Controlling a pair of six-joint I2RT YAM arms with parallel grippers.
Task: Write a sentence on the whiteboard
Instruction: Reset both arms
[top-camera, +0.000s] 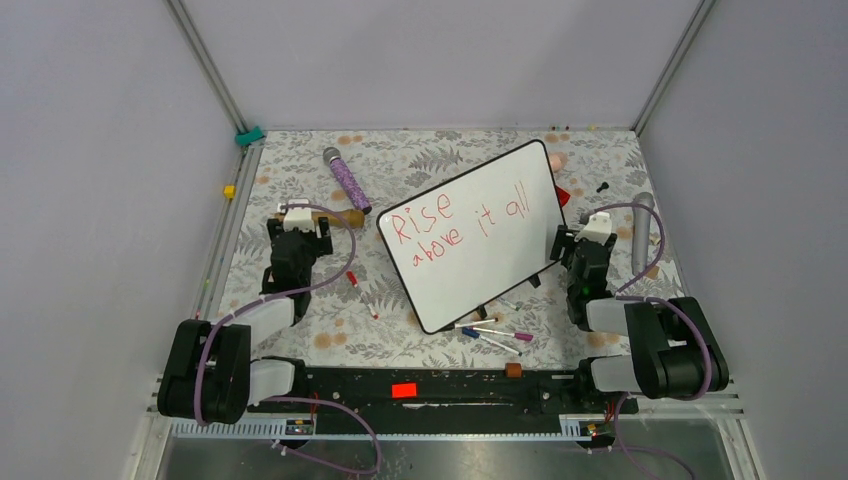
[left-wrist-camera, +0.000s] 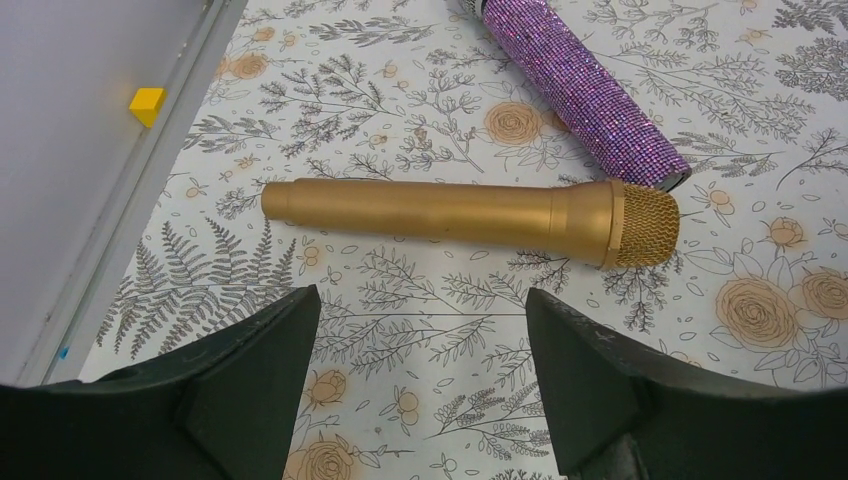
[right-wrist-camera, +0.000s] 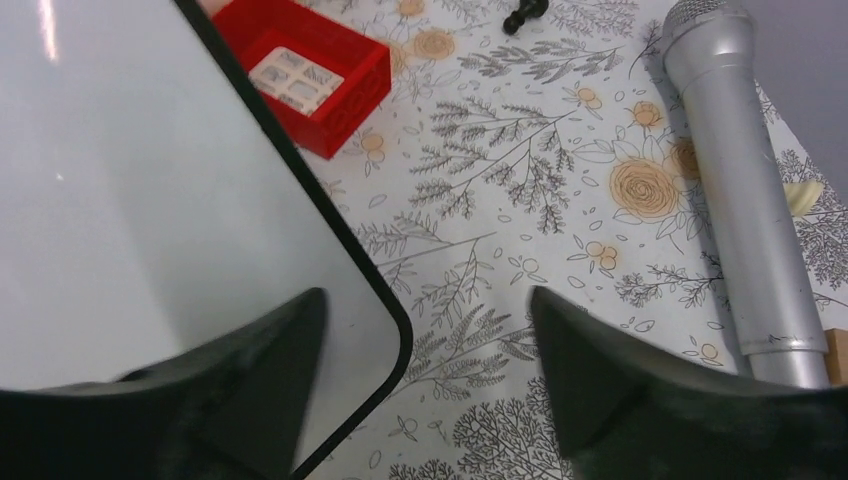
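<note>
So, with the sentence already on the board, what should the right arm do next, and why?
Probably lift the right gripper clear of the whiteboard. The sentence reads complete, and the gripper's jaws stand open and empty over the board's corner.

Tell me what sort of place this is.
Most likely a robot test cell in a lab. Plain grey panels in metal framing box in one table, the left arm and right arm are bolted to its near edge, and props lie about: whiteboard, purple microphone.
</note>
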